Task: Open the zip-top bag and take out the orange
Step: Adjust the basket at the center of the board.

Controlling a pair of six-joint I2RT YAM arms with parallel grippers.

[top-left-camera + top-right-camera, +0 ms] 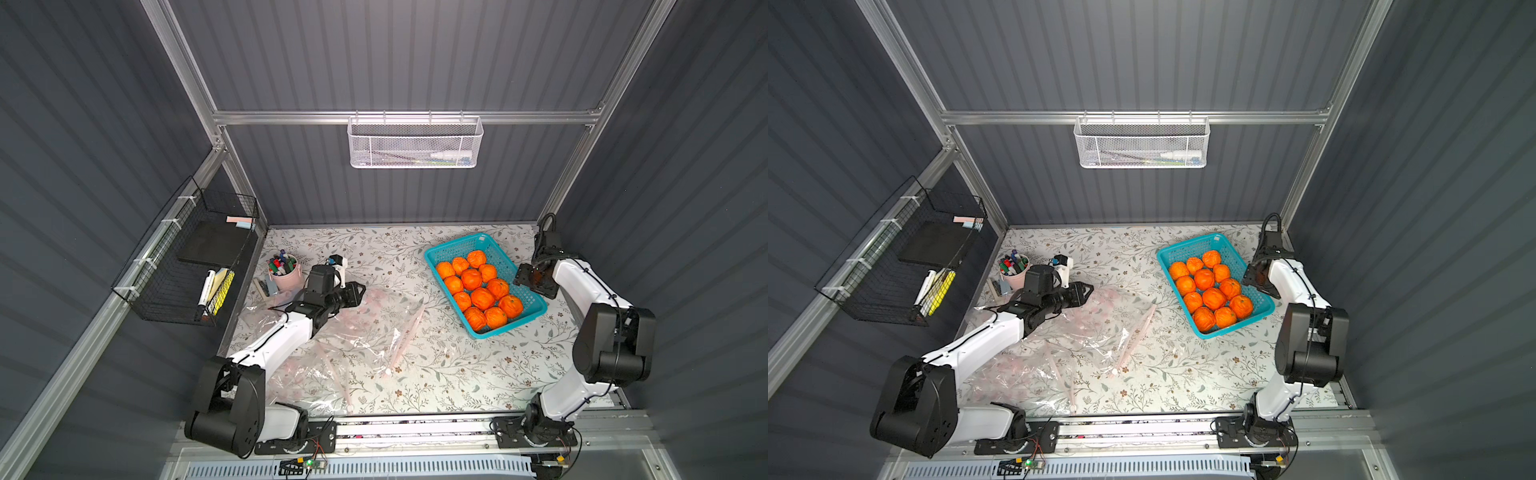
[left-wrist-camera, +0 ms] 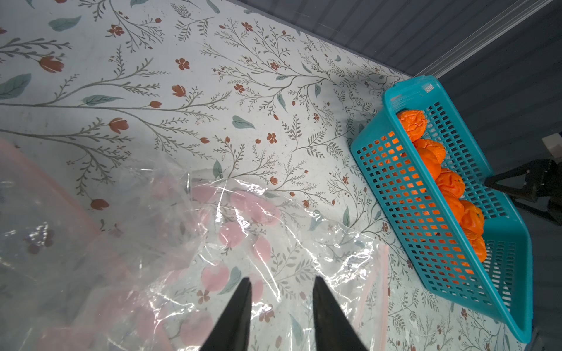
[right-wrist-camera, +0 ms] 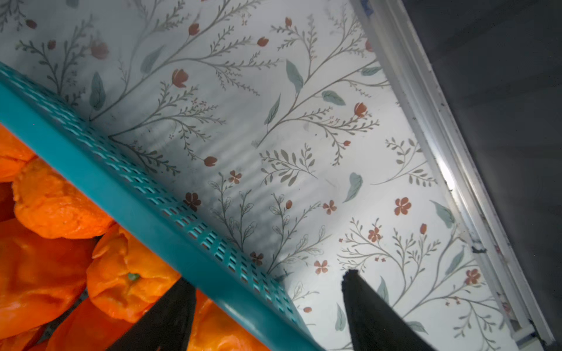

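Teal basket [image 3: 146,206] rim runs through the wide-spread right pincer [image 3: 267,278]; the left pincer [image 2: 282,279] hangs part-spread over the bag [image 2: 243,212].

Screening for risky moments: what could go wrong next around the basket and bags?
1. The right hand, open, straddles the wall of the teal basket; pulling away could snag and tip it.
2. The oranges sit below its rim, but tipping might roll one out.
3. The left hand hovers open over overlapping clear zip-top bags; it could pinch the wrong layer.
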